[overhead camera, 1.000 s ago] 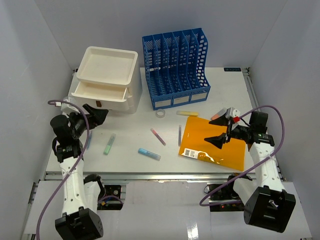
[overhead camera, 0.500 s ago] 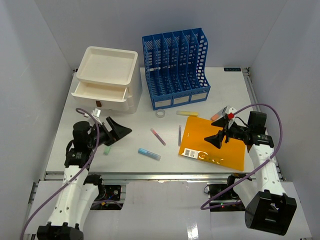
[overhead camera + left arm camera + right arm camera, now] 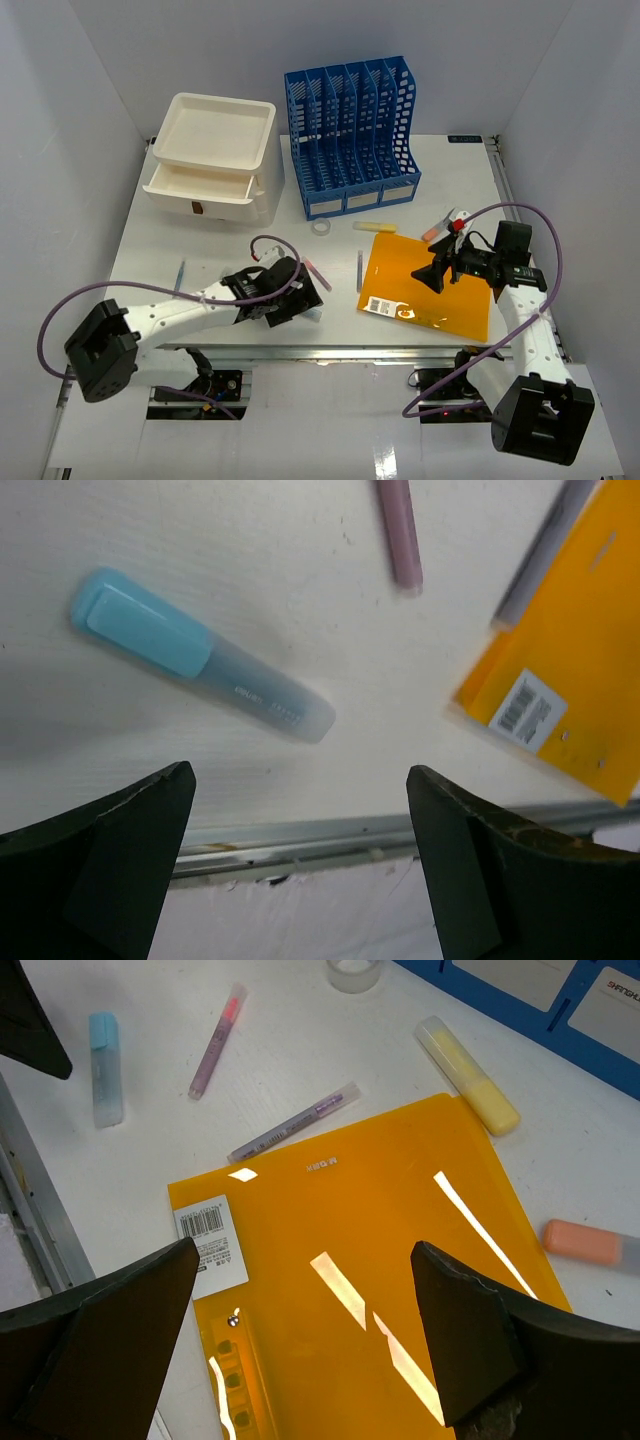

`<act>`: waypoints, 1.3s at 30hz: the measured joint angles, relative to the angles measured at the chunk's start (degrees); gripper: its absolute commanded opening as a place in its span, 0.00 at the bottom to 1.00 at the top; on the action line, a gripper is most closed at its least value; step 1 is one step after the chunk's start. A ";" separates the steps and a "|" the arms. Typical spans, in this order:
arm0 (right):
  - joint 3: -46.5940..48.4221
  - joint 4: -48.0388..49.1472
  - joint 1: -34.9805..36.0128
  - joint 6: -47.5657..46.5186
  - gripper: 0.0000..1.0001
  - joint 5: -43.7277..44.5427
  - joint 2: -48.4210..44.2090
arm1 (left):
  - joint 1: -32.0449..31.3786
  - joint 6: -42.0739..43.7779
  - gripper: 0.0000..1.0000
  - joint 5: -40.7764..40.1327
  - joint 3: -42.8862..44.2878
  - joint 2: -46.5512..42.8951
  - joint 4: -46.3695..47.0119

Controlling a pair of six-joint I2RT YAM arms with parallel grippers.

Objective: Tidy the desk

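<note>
The desk [image 3: 460, 180] is a white tabletop with several loose items. My left gripper [image 3: 312, 290] is open and empty, low over the near middle, just past a blue highlighter [image 3: 305, 312]. In the left wrist view the gripper [image 3: 300, 865] hangs over the desk's front rail [image 3: 300, 832], with the blue highlighter [image 3: 200, 660] lying ahead of it. My right gripper [image 3: 440, 262] is open and empty above an orange folder [image 3: 430, 295]; the right wrist view shows the gripper [image 3: 300, 1330] over the folder [image 3: 350, 1210].
A pink pen [image 3: 315, 272], a purple pen [image 3: 359, 270], a yellow highlighter [image 3: 375, 227], a tape roll [image 3: 321, 228] and an orange highlighter [image 3: 432, 232] lie mid-desk. A thin pen [image 3: 180, 275] lies left. A white drawer unit [image 3: 212, 160] and a blue file rack [image 3: 350, 135] stand at the back.
</note>
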 measured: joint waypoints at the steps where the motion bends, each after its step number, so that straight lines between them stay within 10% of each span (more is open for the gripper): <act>1: 0.00 0.12 0.00 0.15 0.93 0.30 0.03 | -0.59 -1.60 0.98 -1.69 2.36 2.47 -0.99; 10: 0.00 1.17 0.02 1.14 0.92 1.72 0.15 | -2.63 -7.01 0.72 -11.83 20.16 17.59 -4.28; 39: 0.00 1.22 0.04 1.13 0.91 2.00 0.15 | 4.65 -6.93 0.53 -13.28 35.67 37.13 -16.61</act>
